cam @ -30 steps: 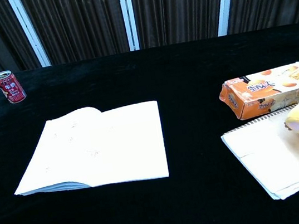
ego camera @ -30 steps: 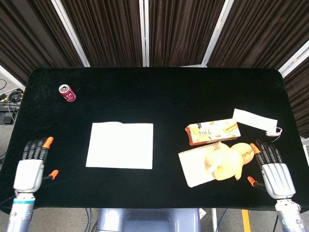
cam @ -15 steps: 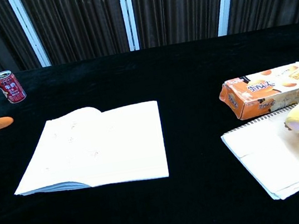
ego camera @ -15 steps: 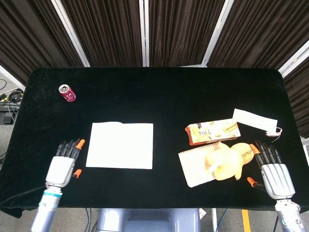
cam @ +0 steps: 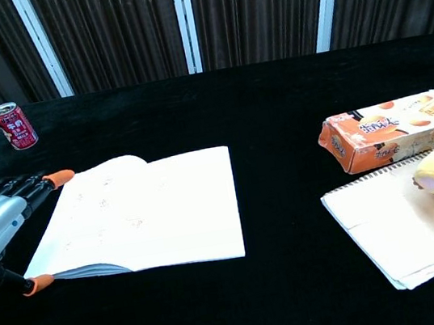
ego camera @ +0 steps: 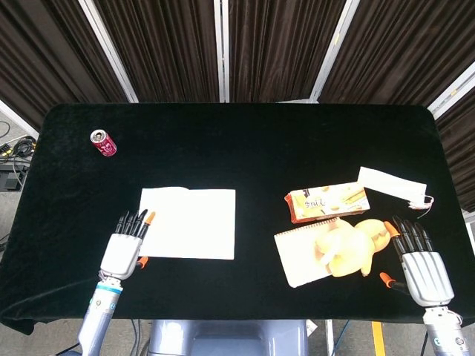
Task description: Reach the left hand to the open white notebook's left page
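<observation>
While the left hand (ego camera: 123, 250) stood well out at the table's left edge a second ago, it has since travelled inward and now sits at the left border of the open white notebook (ego camera: 185, 222), fingers extended and fairly close together, holding nothing. The head view shows its orange fingertips (ego camera: 149, 217) just overlapping the left page (cam: 98, 213); whether they actually press the paper cannot be told from above. In my judgement the reach is nearly complete, needing only a short further advance over the page. The notebook lies flat on the black table (ego camera: 245, 141), left of centre and near the front edge. The right hand (ego camera: 421, 259) lies at the front right, fingers spread and empty, just beside the yellow plush toy (ego camera: 352, 247). The chest view adds what the head view cannot: the left page bows upward near the spine, and the left hand appears low, beside the page's outer edge, thumb tip at the near corner. That view omits the right hand entirely. Only the head view shows the white paper strip (ego camera: 392, 184) behind the biscuit box (ego camera: 327, 202). The red can (ego camera: 103, 142) stands at the far left, well apart.
</observation>
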